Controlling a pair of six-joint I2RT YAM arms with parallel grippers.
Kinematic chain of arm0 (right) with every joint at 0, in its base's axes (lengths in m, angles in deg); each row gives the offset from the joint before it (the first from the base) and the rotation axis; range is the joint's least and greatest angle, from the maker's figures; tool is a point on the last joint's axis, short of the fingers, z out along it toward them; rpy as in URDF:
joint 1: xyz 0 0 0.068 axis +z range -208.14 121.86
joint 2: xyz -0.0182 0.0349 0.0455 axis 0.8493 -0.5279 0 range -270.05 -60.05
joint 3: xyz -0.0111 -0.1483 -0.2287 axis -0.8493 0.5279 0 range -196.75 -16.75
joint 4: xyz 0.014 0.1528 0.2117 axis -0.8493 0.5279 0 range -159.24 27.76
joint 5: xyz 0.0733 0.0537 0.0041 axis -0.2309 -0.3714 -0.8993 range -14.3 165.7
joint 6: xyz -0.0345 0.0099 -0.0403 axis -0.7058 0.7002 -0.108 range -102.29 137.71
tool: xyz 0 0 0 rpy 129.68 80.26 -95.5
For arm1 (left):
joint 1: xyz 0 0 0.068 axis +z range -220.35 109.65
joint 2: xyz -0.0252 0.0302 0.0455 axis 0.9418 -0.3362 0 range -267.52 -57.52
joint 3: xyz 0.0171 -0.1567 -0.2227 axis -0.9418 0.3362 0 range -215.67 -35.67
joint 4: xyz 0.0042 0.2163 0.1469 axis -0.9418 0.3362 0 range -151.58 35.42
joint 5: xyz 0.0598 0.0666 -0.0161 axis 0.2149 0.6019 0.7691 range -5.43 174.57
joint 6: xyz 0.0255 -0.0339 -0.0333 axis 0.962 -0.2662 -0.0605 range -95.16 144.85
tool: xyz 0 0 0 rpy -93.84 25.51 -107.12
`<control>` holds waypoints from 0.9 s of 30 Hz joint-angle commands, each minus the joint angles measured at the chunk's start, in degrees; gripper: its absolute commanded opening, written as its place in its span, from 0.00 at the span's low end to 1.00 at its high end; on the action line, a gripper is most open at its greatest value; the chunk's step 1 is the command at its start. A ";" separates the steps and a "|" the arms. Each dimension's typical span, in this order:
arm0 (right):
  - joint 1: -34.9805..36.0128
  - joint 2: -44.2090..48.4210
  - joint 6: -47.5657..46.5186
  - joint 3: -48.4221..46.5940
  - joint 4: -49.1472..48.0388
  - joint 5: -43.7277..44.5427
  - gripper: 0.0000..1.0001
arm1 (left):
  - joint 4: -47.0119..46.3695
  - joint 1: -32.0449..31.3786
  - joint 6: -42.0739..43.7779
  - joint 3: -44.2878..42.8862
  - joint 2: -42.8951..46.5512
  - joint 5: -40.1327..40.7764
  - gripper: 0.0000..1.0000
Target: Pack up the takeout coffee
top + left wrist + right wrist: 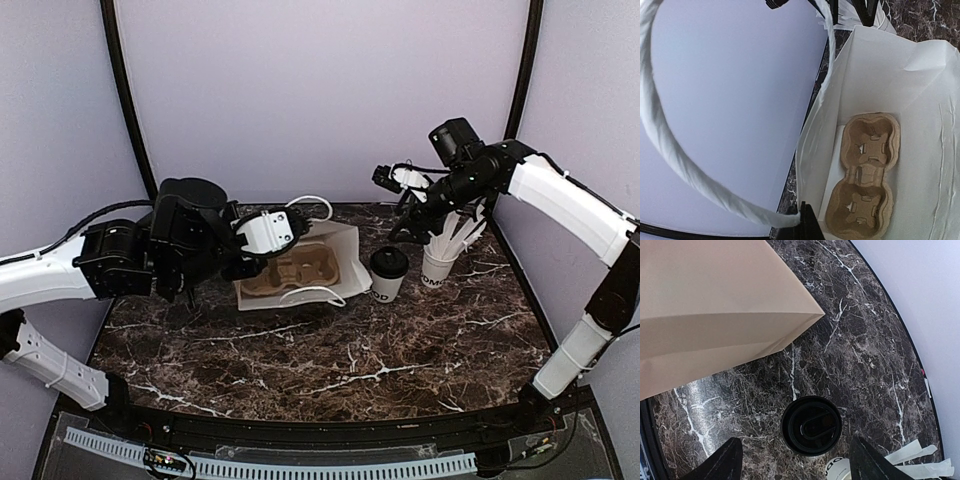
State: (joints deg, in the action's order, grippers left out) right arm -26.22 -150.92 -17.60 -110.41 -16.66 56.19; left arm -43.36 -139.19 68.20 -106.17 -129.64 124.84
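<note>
The takeout coffee [388, 273], a white cup with a black lid, stands upright on the marble just right of the white paper bag [338, 243]. In the right wrist view its lid [811, 425] lies below and between the two dark fingers. My right gripper [405, 226] hovers above the cup, open and holding nothing [797, 456]. My left gripper [254, 266] is shut on the bag's twisted white handle [670, 150] where it meets the bag's rim, and keeps the mouth open [807, 222]. A brown pulp cup carrier [867, 175] lies inside the bag.
A second white cup [440, 263] with white wrapped straws [915, 460] stands close to the right of the coffee. The bag [715, 305] fills the upper left of the right wrist view. The dark marble table [330, 350] ends in a curved black edge.
</note>
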 commanded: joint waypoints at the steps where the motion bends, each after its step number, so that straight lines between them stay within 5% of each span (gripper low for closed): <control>1: -0.10 0.26 -0.47 -0.07 -0.12 0.47 0.74 | 4.58 3.22 -9.56 -5.22 2.43 -8.57 0.00; 10: 0.35 2.60 -6.17 -14.56 13.17 -22.96 0.78 | 20.81 15.03 -25.49 -16.86 -2.23 -34.54 0.00; 18: 2.67 2.94 -8.19 -20.65 19.14 -28.59 0.80 | 25.78 25.50 -33.01 -21.48 -5.74 -55.90 0.00; 27: 3.99 3.10 -7.85 -19.87 18.62 -26.84 0.80 | 31.15 32.20 -36.93 -28.45 -9.94 -67.49 0.00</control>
State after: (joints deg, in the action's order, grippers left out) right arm -22.74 -148.19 -25.14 -130.33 1.59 30.23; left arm -14.68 -108.46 34.32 -130.86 -139.60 65.48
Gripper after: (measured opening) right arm 0.800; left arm 0.026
